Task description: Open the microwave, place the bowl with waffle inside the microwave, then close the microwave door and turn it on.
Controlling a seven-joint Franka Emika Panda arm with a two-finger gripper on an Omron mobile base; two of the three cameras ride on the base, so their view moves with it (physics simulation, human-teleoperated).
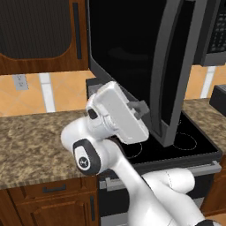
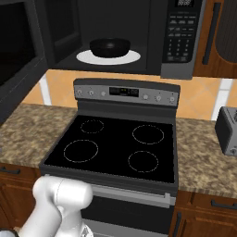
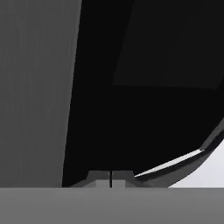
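The microwave (image 2: 180,41) hangs above the stove with its cavity exposed. Inside it, the black bowl (image 2: 109,46) rests on the white turntable (image 2: 129,58); the waffle in it cannot be made out. The microwave door (image 1: 128,48) is swung wide out to the left, its black glass and grey frame standing over the stove top, and it also shows at the left edge of the right base view (image 2: 18,51). My gripper (image 1: 142,107) is shut with nothing in it, right at the door's lower glass face. In the hand view the fingertips (image 3: 110,178) meet close before dark glass.
The black-topped stove (image 2: 115,143) with its knob panel lies below the microwave. Speckled counter (image 1: 31,137) runs to both sides. A grey toaster (image 2: 227,129) stands on the right counter. Wooden cabinets hang at the upper left and right.
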